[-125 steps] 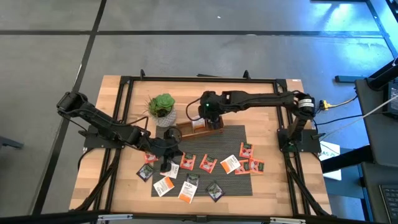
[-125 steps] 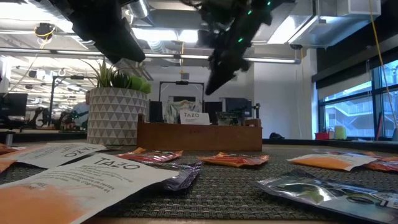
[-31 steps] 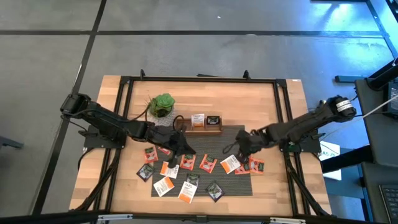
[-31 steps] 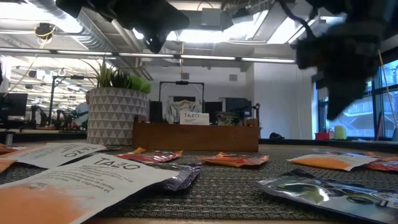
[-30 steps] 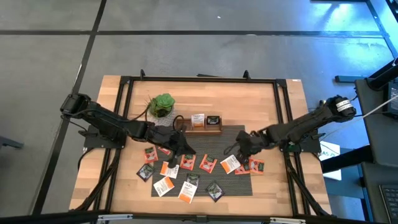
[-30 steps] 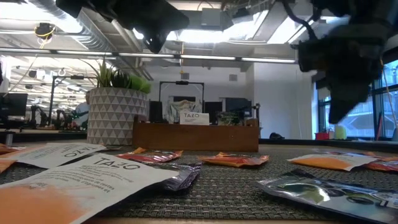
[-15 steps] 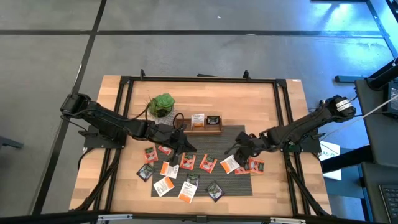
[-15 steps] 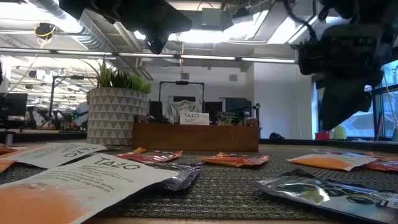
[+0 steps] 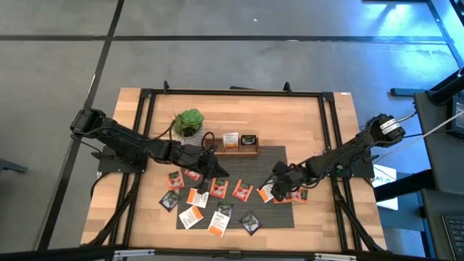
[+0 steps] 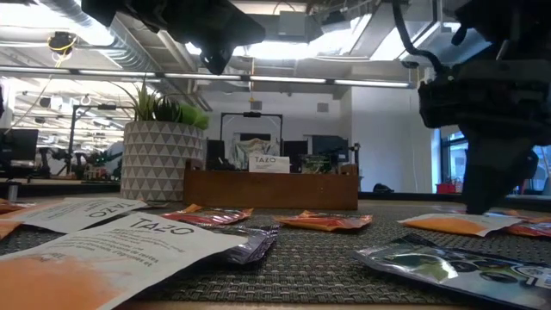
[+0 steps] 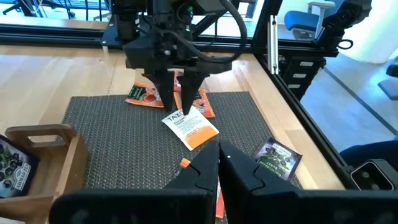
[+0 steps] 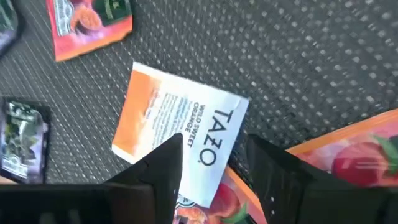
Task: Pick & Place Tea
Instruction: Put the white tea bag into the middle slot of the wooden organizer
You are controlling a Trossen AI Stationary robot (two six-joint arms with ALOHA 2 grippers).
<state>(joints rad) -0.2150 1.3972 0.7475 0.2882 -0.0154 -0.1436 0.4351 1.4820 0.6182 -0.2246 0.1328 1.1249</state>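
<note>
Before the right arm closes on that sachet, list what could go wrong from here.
1. The right end effector straddles the white and orange paper tea sachet, which overlaps a red sachet; closing could pinch both.
2. The flat sachet lies flush on the dark woven mat, so the fingers may slide over it.
3. The left end effector is above nearby sachets; the arms could crowd.

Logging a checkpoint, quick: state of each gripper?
Left gripper: shut, empty, above the mat.
Right gripper: open, straddling the white-and-orange tea sachet.

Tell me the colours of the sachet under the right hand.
White with an orange patch and dark TAZO lettering; the right wrist view shows it best.
</note>
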